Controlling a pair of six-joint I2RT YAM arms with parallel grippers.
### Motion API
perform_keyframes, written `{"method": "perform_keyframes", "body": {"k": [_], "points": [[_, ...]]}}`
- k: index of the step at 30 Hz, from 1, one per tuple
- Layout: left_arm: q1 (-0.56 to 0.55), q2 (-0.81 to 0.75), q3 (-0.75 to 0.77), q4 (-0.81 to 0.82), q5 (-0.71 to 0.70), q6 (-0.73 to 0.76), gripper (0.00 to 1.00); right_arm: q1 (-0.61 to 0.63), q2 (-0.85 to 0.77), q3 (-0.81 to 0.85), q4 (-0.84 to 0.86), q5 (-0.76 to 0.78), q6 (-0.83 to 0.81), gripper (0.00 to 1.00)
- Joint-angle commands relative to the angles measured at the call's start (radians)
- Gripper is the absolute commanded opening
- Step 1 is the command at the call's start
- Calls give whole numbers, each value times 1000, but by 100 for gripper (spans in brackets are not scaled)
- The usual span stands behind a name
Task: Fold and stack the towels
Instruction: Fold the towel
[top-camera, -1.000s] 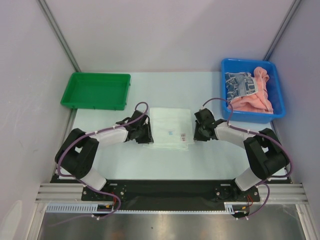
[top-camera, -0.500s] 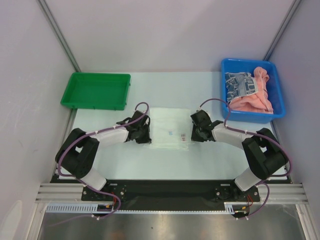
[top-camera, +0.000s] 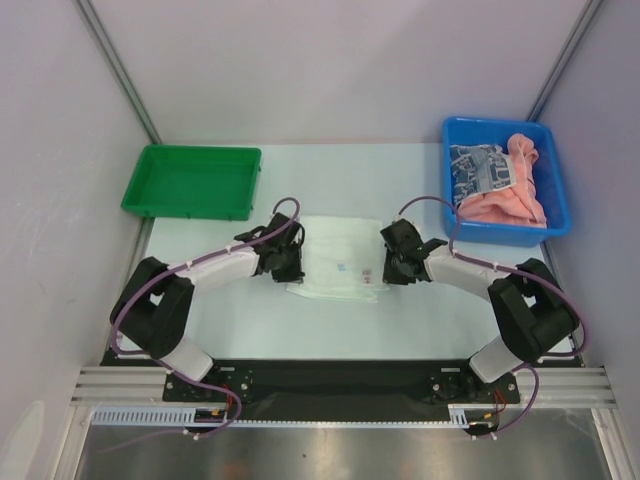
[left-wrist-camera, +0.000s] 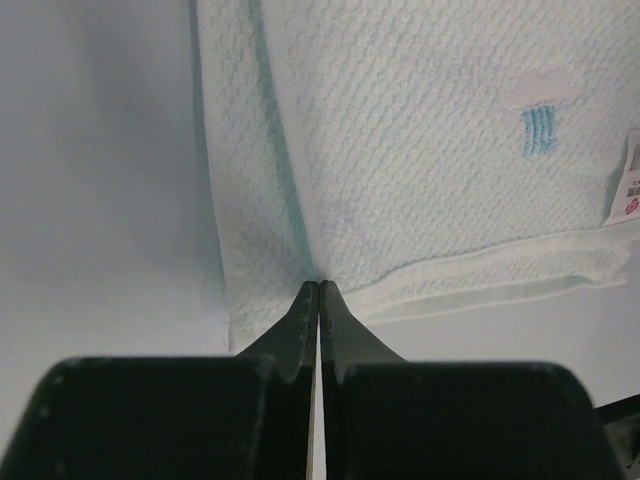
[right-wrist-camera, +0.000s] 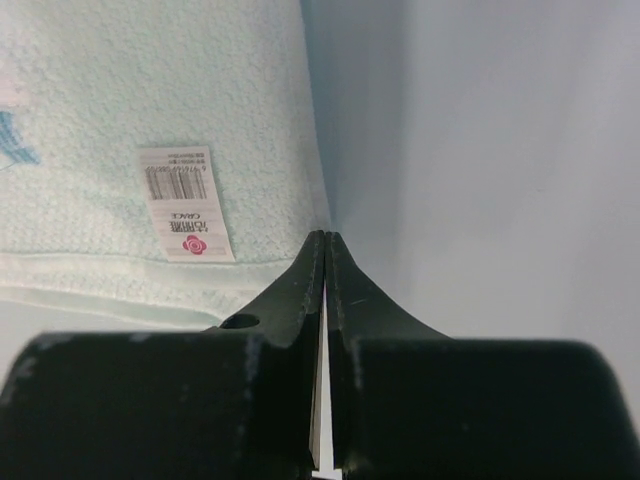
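Rightward, blue bin (top-camera: 497, 123) w/ towels (top-camera: 505, 195)

The top external camera looks steeply down from above and behind the arm bases onto the whole table (top-camera: 420, 320), while each wrist camera faces down, close over the white towel (top-camera: 340, 262), the area all three views share.

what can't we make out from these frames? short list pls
- Top view: how many towels are in the blue bin; the pink towel and patterned towel cover anything below.
- Top view: the white towel side edges, hidden under the left gripper and right gripper.
- Right wrist: the print on the label, too small.
- Both wrist views: most of the white towel, cut off by the frame.
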Motion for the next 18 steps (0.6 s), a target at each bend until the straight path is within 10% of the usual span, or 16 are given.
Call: {"method": "perform_keyframes", "body": {"k": [1, 18], "points": [[-8, -52, 58, -59, -17, 9, 0, 6, -48, 53, -48, -35, -20, 0], [-6, -96, 101, -228, -132, 52, 0, 11, -157, 42, -49, -164, 32, 0]]}}
